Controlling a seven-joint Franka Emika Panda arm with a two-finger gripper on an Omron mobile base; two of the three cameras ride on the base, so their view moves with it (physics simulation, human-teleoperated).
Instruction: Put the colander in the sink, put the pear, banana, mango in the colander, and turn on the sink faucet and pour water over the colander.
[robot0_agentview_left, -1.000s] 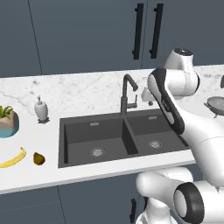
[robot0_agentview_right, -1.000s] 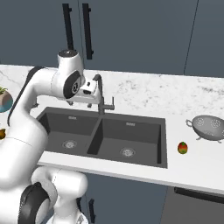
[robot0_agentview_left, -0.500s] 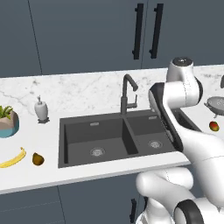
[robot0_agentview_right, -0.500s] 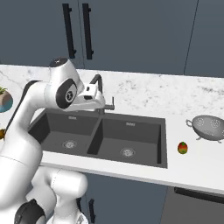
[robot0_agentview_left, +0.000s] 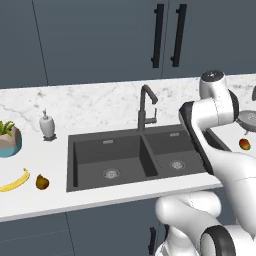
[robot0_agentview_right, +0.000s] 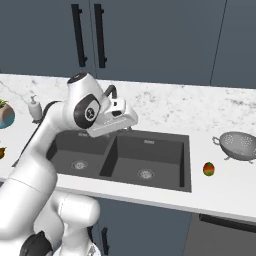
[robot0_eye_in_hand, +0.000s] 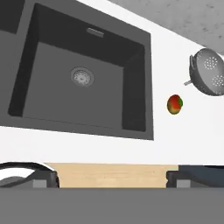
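The silvery colander (robot0_agentview_right: 240, 146) stands on the white counter to the right of the dark double sink (robot0_agentview_right: 161, 152). The red-green mango (robot0_agentview_right: 209, 169) lies between them. My gripper (robot0_agentview_right: 131, 121) hovers above the sink's divider, in front of the faucet (robot0_agentview_left: 145, 107), apart from every fruit. In the hand view the gripper (robot0_eye_in_hand: 111, 179) is open and empty; it looks down at the right basin (robot0_eye_in_hand: 52, 65), the mango (robot0_eye_in_hand: 175, 104) and the colander (robot0_eye_in_hand: 211, 77). The banana (robot0_agentview_left: 14, 182) and the pear (robot0_agentview_left: 42, 182) lie on the counter left of the sink (robot0_agentview_left: 107, 150).
A white soap dispenser (robot0_agentview_left: 47, 125) and a potted plant (robot0_agentview_left: 8, 139) stand on the counter at the left. Dark cabinet doors with black handles (robot0_agentview_left: 158, 36) rise behind the counter. My own arm hides part of the colander (robot0_agentview_left: 248, 118) in the left base view.
The arm has swung to the right and a little lower, carrying the hand from the faucet's left side to over the sink's middle. The jaws stay open.
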